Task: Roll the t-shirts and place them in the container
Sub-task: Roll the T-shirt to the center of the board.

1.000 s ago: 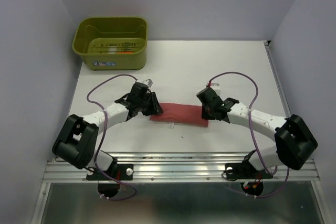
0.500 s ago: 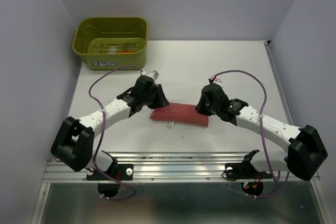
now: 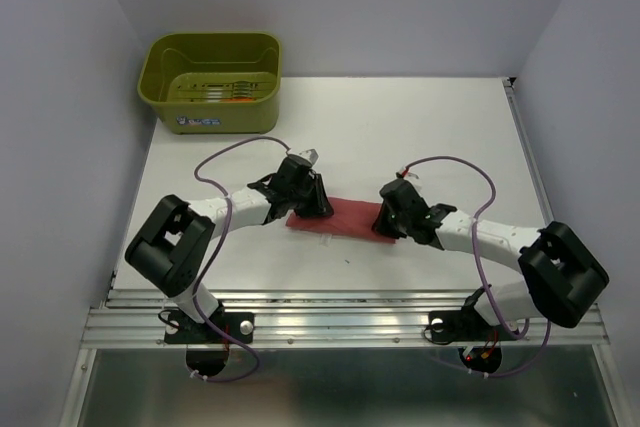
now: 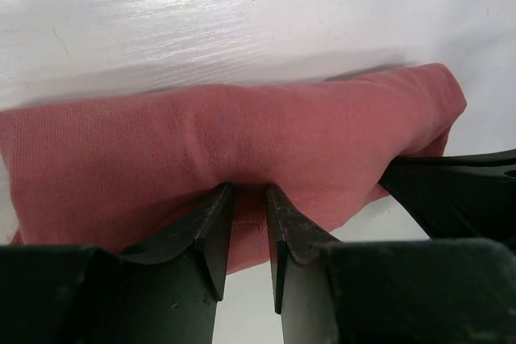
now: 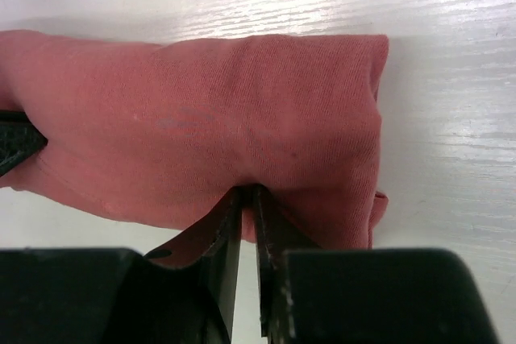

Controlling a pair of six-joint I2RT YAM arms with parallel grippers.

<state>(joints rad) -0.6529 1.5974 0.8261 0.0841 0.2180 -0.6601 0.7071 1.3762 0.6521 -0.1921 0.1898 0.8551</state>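
- 1 rose t-shirt, folded strip, on table, well apart from green tub.
- Left gripper: part open at shirt end nearer tub.
- Right gripper: clamped on end farther from tub.

White table: rose t-shirt, olive tub.
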